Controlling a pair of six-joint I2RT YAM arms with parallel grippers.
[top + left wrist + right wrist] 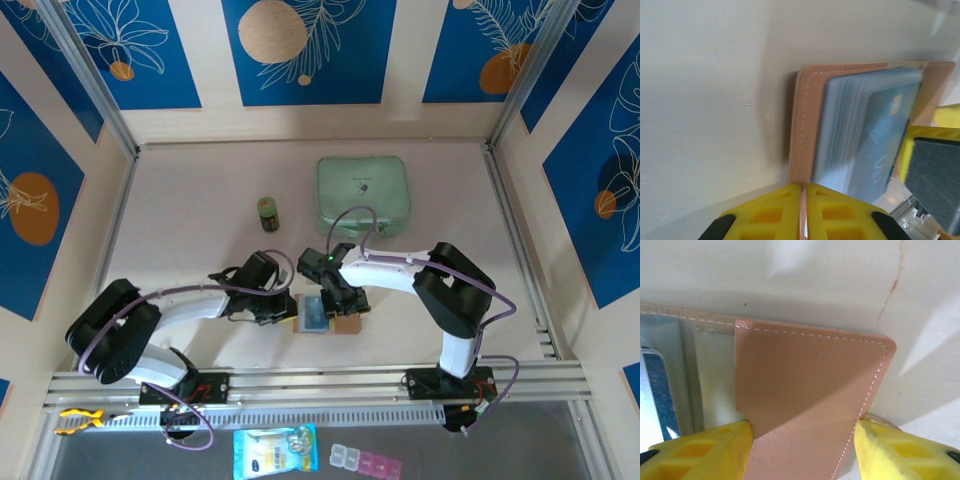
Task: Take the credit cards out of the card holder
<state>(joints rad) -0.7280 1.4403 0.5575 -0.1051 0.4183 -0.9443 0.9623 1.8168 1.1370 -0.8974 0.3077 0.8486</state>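
The tan card holder [347,324] lies open near the table's front edge, between both grippers. A light-blue credit card [312,312] sits in its grey-clear pockets. In the left wrist view that card [885,135] rests behind stacked sleeves, and the holder's stitched cover [807,115] runs down into my left gripper [804,200], shut on its thin edge. My right gripper [802,450] is part open across the width of the raised tan flap [805,390], with a yellow finger [700,450] at each side. A dark card edge [660,385] shows at the left.
A mint-green zip case [363,195] lies at the back centre, with a small green jar [268,213] to its left. Off the table in front are a blue packet [273,450] and a pill box [365,462]. Walls close in on three sides.
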